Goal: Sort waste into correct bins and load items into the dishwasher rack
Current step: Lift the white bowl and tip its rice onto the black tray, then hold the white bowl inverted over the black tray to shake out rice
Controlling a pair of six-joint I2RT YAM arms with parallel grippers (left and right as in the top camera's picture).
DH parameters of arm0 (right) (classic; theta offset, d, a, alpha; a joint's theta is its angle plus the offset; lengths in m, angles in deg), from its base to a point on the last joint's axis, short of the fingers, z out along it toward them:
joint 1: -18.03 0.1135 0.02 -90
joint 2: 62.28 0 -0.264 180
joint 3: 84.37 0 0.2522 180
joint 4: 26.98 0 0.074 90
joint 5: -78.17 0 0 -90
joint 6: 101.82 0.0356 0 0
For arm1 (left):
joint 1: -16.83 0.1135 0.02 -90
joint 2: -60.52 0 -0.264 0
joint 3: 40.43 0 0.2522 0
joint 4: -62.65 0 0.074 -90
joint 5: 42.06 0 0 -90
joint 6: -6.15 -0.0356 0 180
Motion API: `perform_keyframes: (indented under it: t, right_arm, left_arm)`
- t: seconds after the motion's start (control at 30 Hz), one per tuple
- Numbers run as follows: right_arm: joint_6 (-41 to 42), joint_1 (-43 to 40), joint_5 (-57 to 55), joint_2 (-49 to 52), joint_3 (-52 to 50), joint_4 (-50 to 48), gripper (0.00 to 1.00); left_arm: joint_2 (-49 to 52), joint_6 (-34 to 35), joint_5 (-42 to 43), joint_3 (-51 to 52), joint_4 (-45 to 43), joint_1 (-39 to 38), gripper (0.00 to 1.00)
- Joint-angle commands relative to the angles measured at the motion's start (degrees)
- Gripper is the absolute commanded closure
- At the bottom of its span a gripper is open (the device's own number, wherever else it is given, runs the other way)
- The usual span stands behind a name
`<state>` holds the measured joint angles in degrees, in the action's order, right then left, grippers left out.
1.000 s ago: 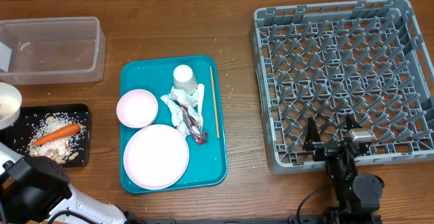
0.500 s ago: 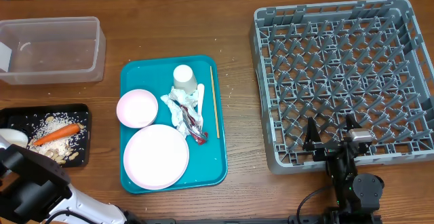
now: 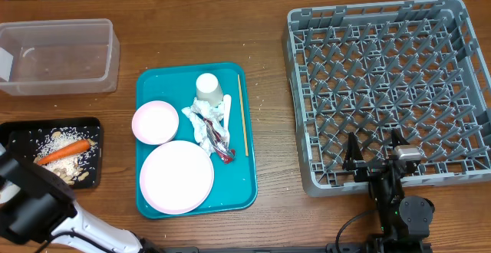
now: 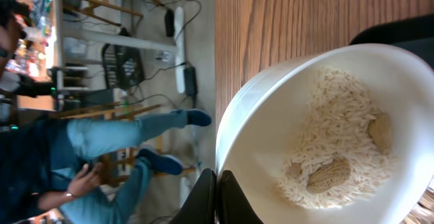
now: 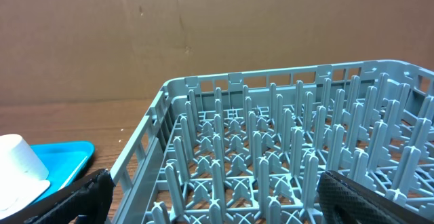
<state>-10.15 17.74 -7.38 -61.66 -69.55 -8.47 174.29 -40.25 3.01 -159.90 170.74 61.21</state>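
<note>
A white bowl [image 4: 251, 122] is held by the left gripper [image 4: 217, 187] at the near left corner of the table. Its rim is pinched between the two fingers, which are closed tight on it. Bowl rice [image 4: 339, 129] and two nuts [image 4: 327, 175] are seen inside it. From above, the bowl is hidden by the arm.

Just beside that arm, a black tray [image 3: 15, 130] is seen at the left. A carrot [image 3: 61, 151], loose rice [image 3: 54, 138] and food scraps [image 3: 69, 178] are lying in it. Far behind it, a clear tub [image 3: 57, 54] is placed.

In the middle, a teal tray [image 3: 146, 84] is laid out. On it are found a pink plate [image 3: 176, 176], a pink bowl [image 3: 155, 121], a white cup [image 3: 209, 87], a crumpled napkin [image 3: 203, 126], a fork [image 3: 227, 109] and a wooden stick [image 3: 242, 115].

The grey rack [image 3: 383, 77] is set at the right. The right gripper [image 3: 374, 157] is parked at its near edge. Its fingers are spread wide, and nothing is held between them.
</note>
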Motion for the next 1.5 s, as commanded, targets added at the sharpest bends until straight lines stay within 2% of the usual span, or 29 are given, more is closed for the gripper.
perform_keyframes:
  t: [0.0,0.17,0.83,1.3,1.47]
  right_arm:
    - [-0.2,-0.04,-0.33,-0.46,-0.59,-0.2,0.0]
    - [-0.2,-0.04,-0.33,-0.46,-0.57,-0.2,0.0]
    - [-0.2,-0.04,-0.33,-0.46,-0.57,-0.2,0.0]
    - [-0.2,-0.04,-0.33,-0.46,-0.59,-0.2,0.0]
    - [-0.2,-0.04,-0.33,-0.46,-0.57,-0.2,0.0]
  left_arm:
    - [4.31,2.03,-3.8,0.68,0.22,-0.5,0.96]
    - [6.75,4.83,-7.87,0.68,0.31,-1.4,0.96]
    - [9.7,5.6,-21.09,0.66,-0.72,-6.73,0.96]
    - [9.7,-8.46,-32.11,0.68,-8.15,-11.87,0.96]
    - [9.7,-9.42,-33.77,0.68,-9.14,-12.96,0.96]
